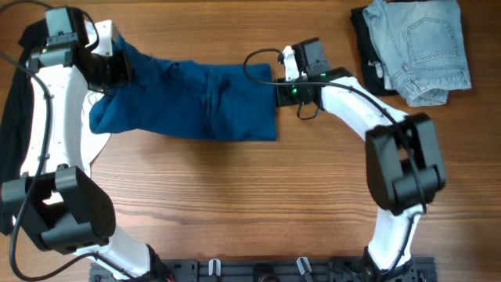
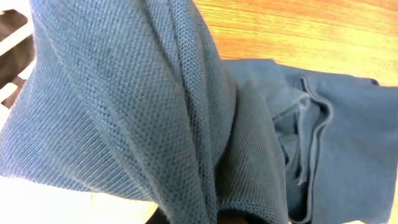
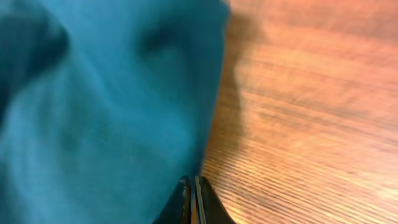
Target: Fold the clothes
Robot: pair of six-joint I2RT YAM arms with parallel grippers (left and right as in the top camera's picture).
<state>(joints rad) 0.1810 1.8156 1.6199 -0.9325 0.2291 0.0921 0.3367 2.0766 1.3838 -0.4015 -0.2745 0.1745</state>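
Observation:
The deep-blue shirt (image 1: 196,102) lies stretched across the middle of the table, placket folds near its centre. My left gripper (image 1: 116,69) is at the shirt's left end and holds a bunch of it up. In the left wrist view the blue knit (image 2: 124,93) drapes over everything and hides the fingers. My right gripper (image 1: 280,92) is at the shirt's right edge. In the right wrist view its fingers (image 3: 193,183) are pressed together at the edge of the blue cloth (image 3: 93,112).
Pale denim jeans (image 1: 423,43) lie folded at the back right on a black garment (image 1: 366,47). Another black garment (image 1: 16,102) and a white top (image 1: 95,149) lie at the far left under my left arm. Bare wood (image 1: 235,204) spans the front.

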